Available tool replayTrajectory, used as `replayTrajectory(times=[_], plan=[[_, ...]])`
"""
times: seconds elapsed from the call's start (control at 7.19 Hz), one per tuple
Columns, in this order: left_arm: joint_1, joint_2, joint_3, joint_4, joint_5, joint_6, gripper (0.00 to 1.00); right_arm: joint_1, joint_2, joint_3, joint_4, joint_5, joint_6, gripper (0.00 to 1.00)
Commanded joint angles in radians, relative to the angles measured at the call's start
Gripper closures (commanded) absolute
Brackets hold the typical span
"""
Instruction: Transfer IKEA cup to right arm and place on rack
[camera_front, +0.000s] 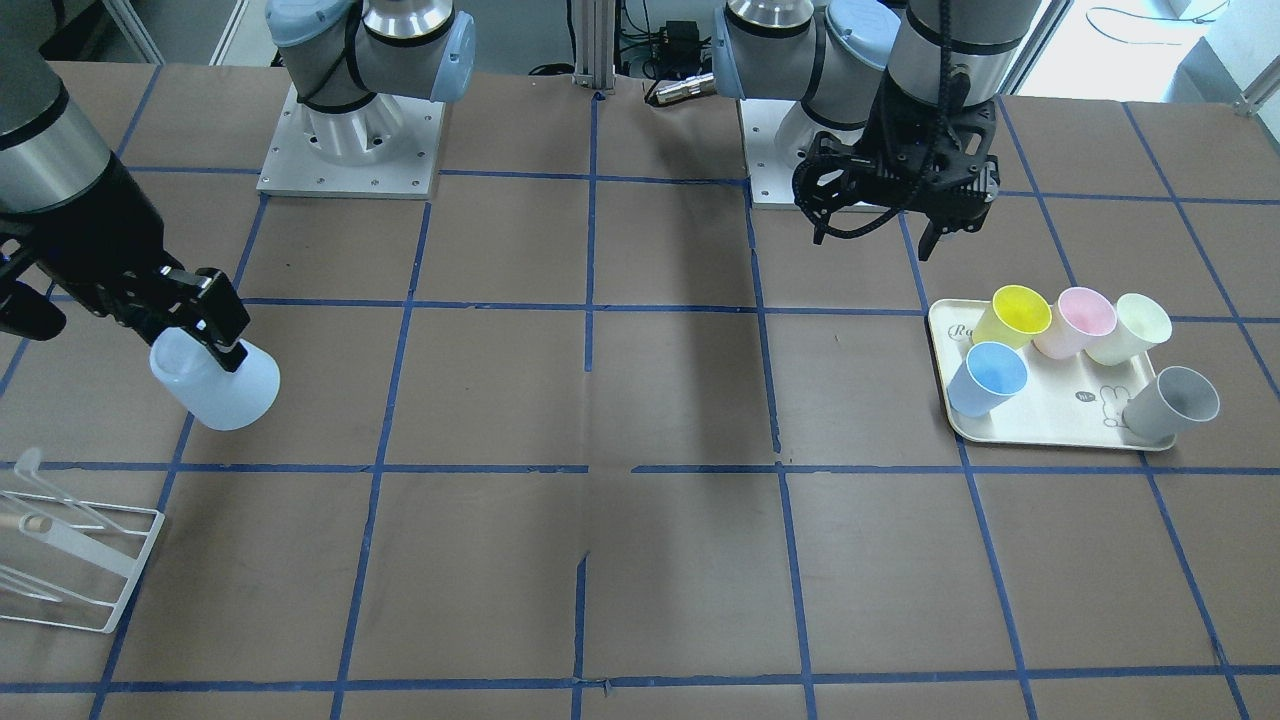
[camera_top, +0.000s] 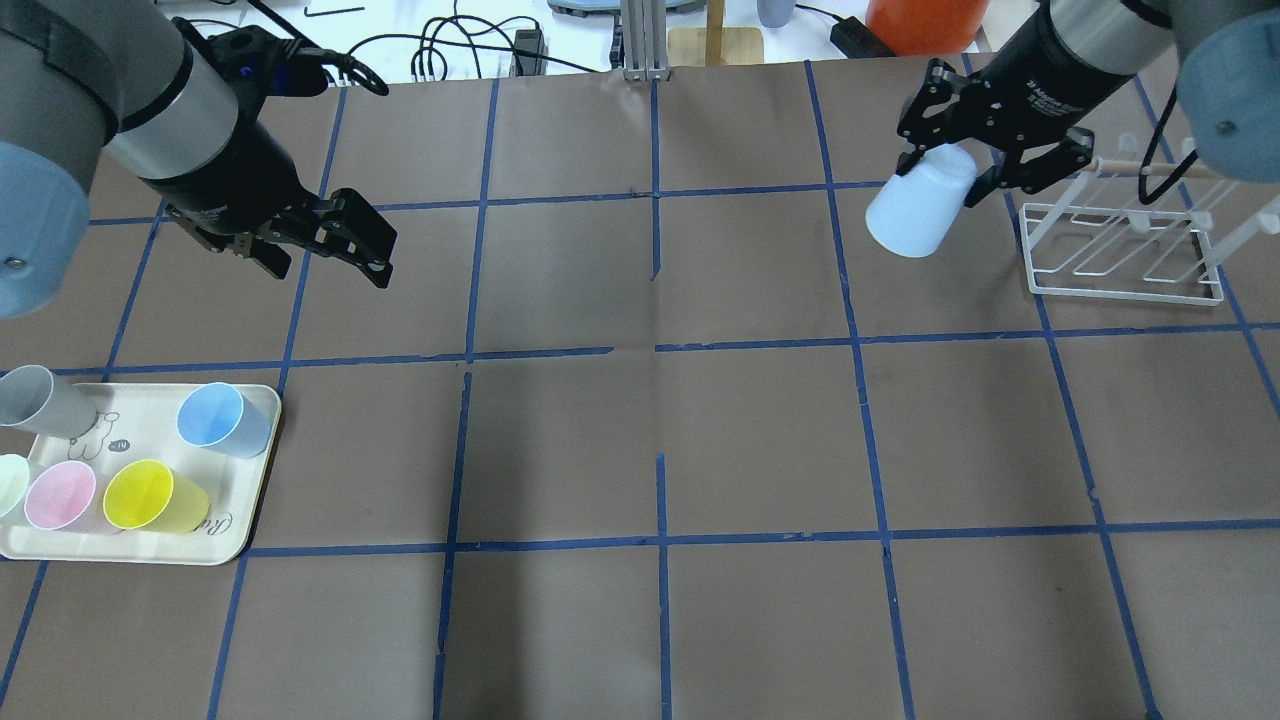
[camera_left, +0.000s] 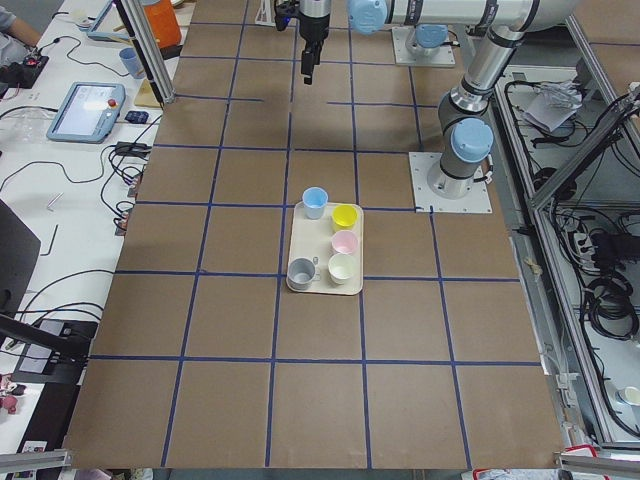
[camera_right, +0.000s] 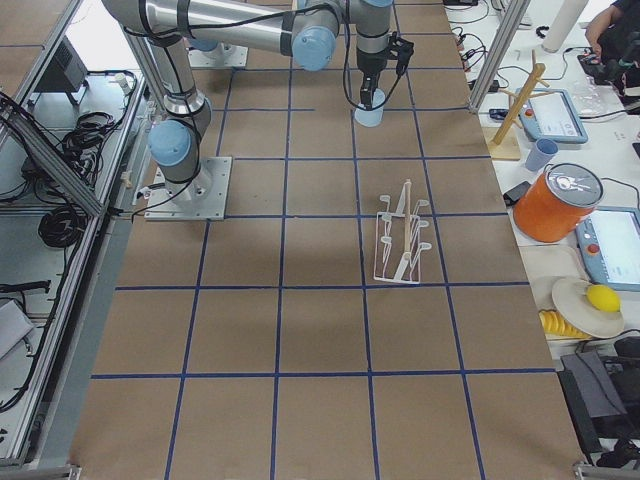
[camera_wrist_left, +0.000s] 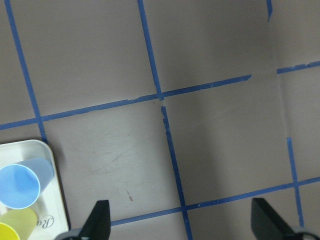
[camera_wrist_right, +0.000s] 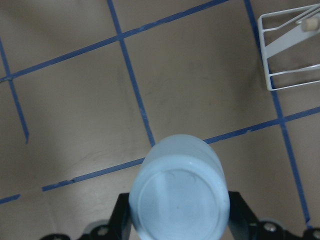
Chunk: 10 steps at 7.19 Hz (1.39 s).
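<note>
The jaws of the right arm are clenched on the IKEA cup near its base, holding it tilted, mouth downward, above the surface, just left of the rack. The jaws of the left arm hang released to the right of the cream tray.

6 cameras cover my table. 1 sits behind my shoulders, looking forward and down. 1 faces me from across the table, steeply down, so my sides swap. 2 hang high and far at the table's ends, looking along it. 2 ride my wrists, close, aimed down. Right wrist and overhead share the rack; left wrist and front share the tray.
</note>
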Motion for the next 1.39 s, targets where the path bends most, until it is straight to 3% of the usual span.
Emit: replayTrajectory(times=[0.0,0.28,0.83,1.25], plan=[[-0.038,-0.028,-0.005,0.059,0.029,-0.158,0.00,-0.067,0.023,-0.011,-0.061,-0.042,-0.117,1.00],[-0.032,-0.035,0.027,0.086,-0.059,-0.182,0.00,-0.083,0.035,-0.069,-0.083,-0.039,-0.165,1.00],[0.009,-0.016,0.034,0.084,-0.078,-0.168,0.00,-0.179,0.177,-0.179,-0.205,-0.030,-0.319,1.00],[0.059,-0.014,0.038,0.060,-0.097,-0.171,0.00,-0.225,0.306,-0.259,-0.212,-0.025,-0.347,1.00]])
